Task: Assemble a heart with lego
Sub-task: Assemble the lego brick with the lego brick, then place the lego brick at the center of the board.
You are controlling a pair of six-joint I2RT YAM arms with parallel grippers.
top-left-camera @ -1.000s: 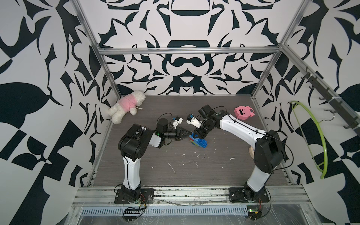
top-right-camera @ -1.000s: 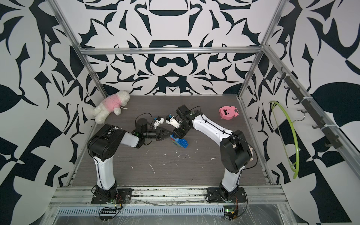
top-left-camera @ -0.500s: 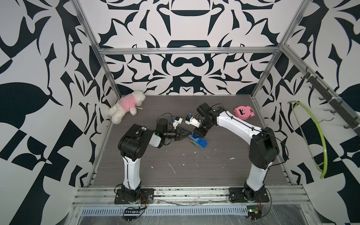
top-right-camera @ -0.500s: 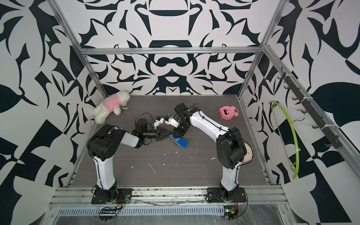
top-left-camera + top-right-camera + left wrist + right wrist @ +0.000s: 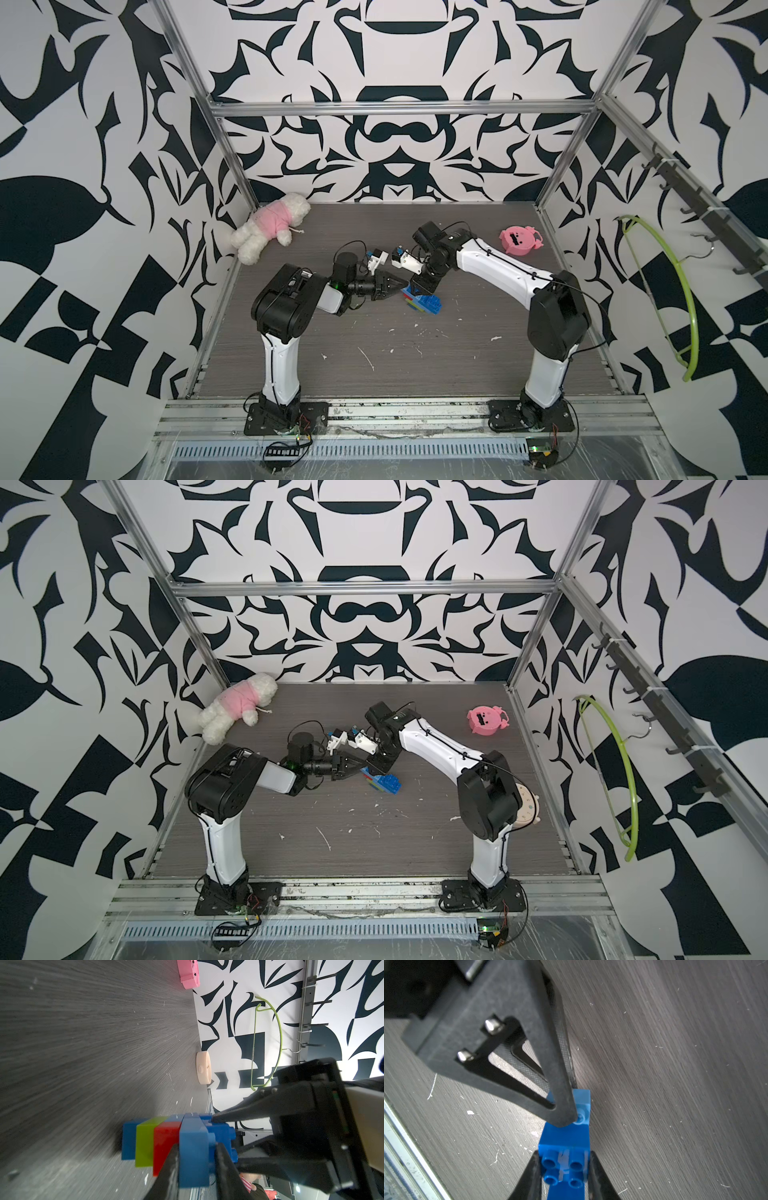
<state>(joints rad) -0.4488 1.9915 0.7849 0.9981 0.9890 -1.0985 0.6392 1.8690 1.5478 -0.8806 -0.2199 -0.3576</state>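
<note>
- Carries everything on a grey table (image 5: 457, 374), with white flecks toward 6 o'clock and a round beige clock at the right edge toward 4 o'clock.
- Keeps a white plush in pink (image 5: 270, 226) at 10 o'clock and a pink round toy (image 5: 519, 241) at 2 o'clock, both well apart from the work.
- Reaches in from 2 o'clock and from above with the right tool (image 5: 563, 1167), parted only narrowly and clamped on a studded blue brick (image 5: 220, 1136), studs facing away from the table.
- Reaches in from 9 o'clock, low and nearly level, with the left tool (image 5: 196, 1147), closed hard on a blue upper brick (image 5: 193, 1167) of the stack.
- Places the heart (image 5: 424, 303) close to table centre, between the two tools and touching both.
- Shows it in the left wrist view standing on edge, with rows rising from the table: blue, then a lime green brick (image 5: 145, 1142), then a red brick (image 5: 165, 1142), then blue again.
- Suggests in both top views a long axis running roughly 10 to 4 o'clock, though too small there for certainty.
- Turns on one relation: the right tool's brick directly atop the stack, so probably a straight push toward the table, with the left tool bracing from 9 o'clock.
- Favours neither arm for nearness, both being in contact.
- Leaves unclear whether that top brick is fully seated.
</note>
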